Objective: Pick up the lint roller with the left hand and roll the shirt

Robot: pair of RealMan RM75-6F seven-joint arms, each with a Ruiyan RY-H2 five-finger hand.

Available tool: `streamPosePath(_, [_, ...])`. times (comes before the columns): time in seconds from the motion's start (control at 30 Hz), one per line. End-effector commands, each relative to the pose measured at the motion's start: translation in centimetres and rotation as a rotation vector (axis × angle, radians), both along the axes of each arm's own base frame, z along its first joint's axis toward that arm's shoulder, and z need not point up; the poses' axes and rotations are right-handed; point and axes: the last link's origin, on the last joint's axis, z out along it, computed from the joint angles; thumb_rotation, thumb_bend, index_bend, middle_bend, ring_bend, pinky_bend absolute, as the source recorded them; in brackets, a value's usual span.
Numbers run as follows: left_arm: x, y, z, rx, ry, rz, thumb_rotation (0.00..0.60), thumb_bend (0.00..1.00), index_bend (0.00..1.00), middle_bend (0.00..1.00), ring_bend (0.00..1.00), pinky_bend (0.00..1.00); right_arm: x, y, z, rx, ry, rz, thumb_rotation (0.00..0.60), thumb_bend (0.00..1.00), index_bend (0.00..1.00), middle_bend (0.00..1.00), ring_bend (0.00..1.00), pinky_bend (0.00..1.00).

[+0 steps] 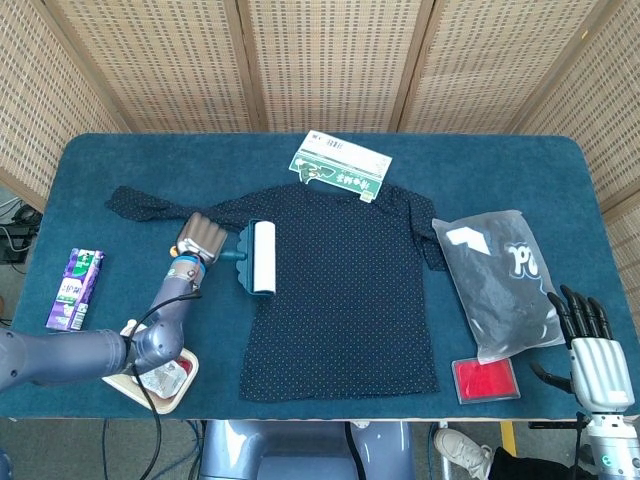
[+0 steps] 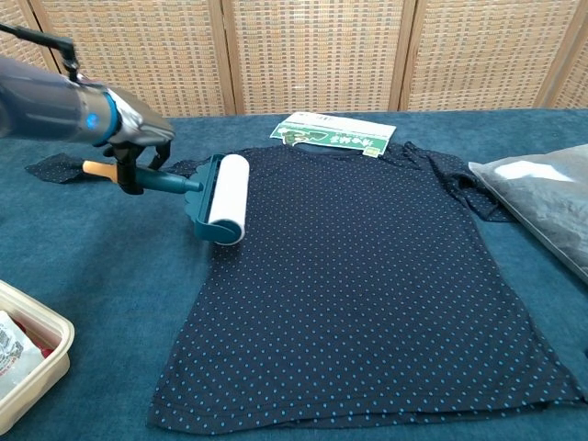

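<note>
Left hand [image 2: 138, 138]: grips the lint roller [image 2: 220, 197] by its handle
Roller: lies on the shirt [image 2: 367, 276], at its left edge
Right hand [image 1: 590, 345]: open, fingers apart, holding nothing

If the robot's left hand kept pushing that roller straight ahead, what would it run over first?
The left hand holds the lint roller at the edge of the dotted shirt, pointing across it. It would probably roll over bare shirt fabric first; nothing else shows in that line.
</note>
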Motion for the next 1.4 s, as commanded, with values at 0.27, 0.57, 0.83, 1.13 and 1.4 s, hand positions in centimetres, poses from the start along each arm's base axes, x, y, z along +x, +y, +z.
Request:
streamPosePath(0.27, [2.3,-0.3,-4.5,-0.049,0.072,-0.017,0.600,0.65,0.89,0.89,0.70,0.65,-0.3,-0.3,-0.1,0.010,-0.018,-0.008,0.600,0.11,0.00,0.00,0.00,0.00])
streamPosePath(0.57, [7.0,-0.7,-7.8,-0.061,0.054,-0.045,0.600,0.71,0.89,0.90,0.70,0.65,-0.5,-0.4,-0.1,0.020,-0.037,-0.015,0.600,0.11,0.00,0.00,0.00,0.00])
streamPosePath(0.83, [9.9,-1.1,-10.2,-0.068,0.028,-0.037,0.600,0.73,0.89,0.90,0.70,0.65,-0.5,-0.5,0.0,0.021,-0.045,-0.012,0.600,0.11,0.00,0.00,0.00,0.00])
streamPosePath(1.13, [10.2,-1.9,-10.9,-0.079,0.044,-0.047,0.600,0.73,0.89,0.90,0.70,0.65,-0.5,-0.3,-0.1,0.025,-0.041,-0.010,0.600,0.11,0.00,0.00,0.00,0.00])
streamPosePath(1.4, [4.8,-1.6,-7.3,-0.043,0.092,-0.003,0.600,0.73,0.89,0.90,0.70,0.65,-0.2,-0.2,-0.3,0.028,-0.031,-0.001,0.600,0.11,0.00,0.00,0.00,0.00])
